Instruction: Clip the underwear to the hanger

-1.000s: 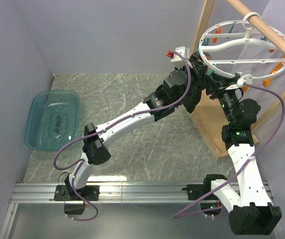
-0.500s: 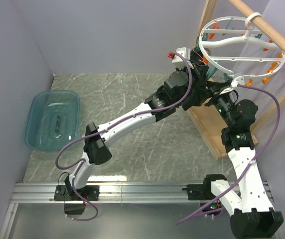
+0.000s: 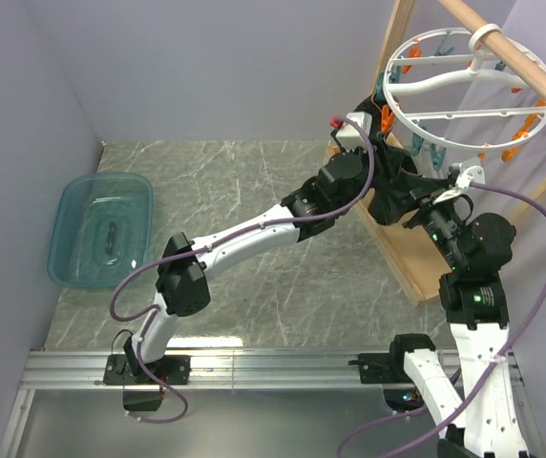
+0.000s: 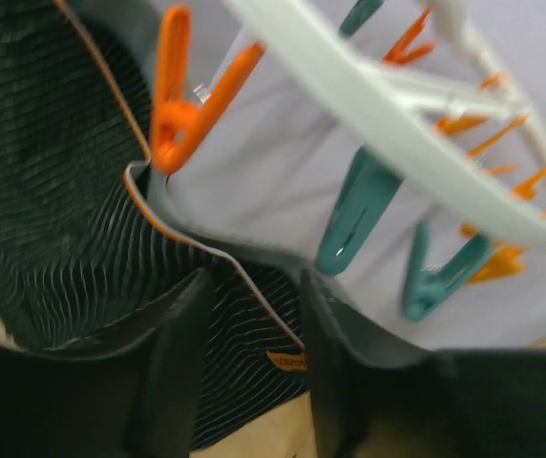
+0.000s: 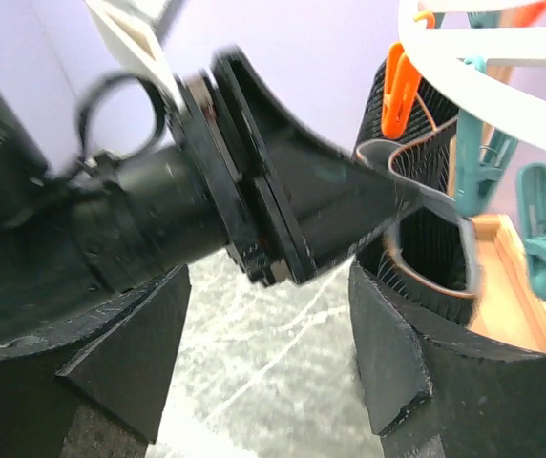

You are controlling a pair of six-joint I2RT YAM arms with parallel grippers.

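The underwear [image 3: 394, 194] hangs as a black bundle below the near rim of the white ring hanger [image 3: 464, 116]. In the left wrist view an orange clothespin [image 4: 183, 107] grips the orange-trimmed waistband of the striped underwear [image 4: 53, 210]. My left gripper [image 4: 254, 372] is open, its jaws apart on either side of the waistband edge. It sits at the underwear's left side [image 3: 380, 157]. My right gripper [image 5: 263, 363] is open wide, with nothing between its fingers. It stands just right of the underwear [image 3: 426, 204]. The right wrist view shows the same orange clothespin [image 5: 402, 91] on the underwear [image 5: 430, 262].
The hanger hooks over the pole [image 3: 526, 65] of a wooden rack whose base board [image 3: 402, 250] lies on the table under the garment. Teal clothespins [image 5: 483, 172] dangle from the ring. A blue plastic tub [image 3: 101, 229] stands at the far left.
My left gripper has opened and let go of the underwear, which now hangs from the orange clothespin. My right gripper has opened wider and drawn back to the right.
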